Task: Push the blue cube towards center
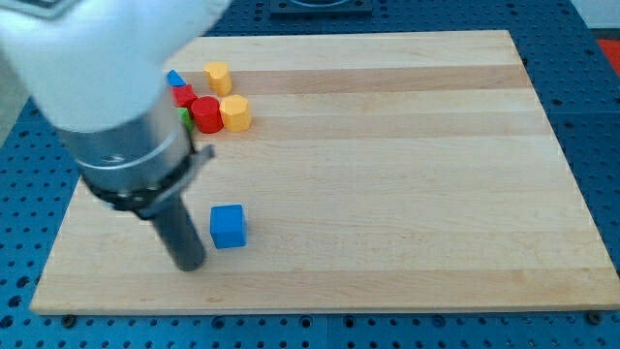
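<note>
The blue cube [229, 226] sits on the wooden board [387, 165] near the view's bottom left. My tip [190, 266] is the lower end of the dark rod, just left of and slightly below the blue cube, with a small gap between them. The arm's large white and grey body covers the view's upper left.
A cluster of blocks lies at the view's top left: a yellow block [216, 76], a second yellow block [235, 112], a red cylinder [205, 114], a red block [183, 95], a small blue block [174, 79] and a green block [185, 117] partly hidden by the arm.
</note>
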Motion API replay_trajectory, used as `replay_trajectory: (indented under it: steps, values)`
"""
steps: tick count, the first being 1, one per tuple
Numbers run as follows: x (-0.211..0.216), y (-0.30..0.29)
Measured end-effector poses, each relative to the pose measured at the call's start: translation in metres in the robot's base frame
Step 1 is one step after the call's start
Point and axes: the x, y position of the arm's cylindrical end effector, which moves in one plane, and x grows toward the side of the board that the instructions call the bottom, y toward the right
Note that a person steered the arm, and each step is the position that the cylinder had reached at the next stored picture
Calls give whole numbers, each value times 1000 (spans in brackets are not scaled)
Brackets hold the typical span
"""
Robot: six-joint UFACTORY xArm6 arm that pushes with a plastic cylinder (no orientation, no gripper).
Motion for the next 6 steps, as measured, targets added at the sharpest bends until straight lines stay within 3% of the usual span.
replay_trajectory:
  steps: [1, 2, 4, 5, 6]
  values:
    - [-48, 11]
    - [-70, 66]
    - [-44, 0]
    - [-3, 2]
    - [-4, 55]
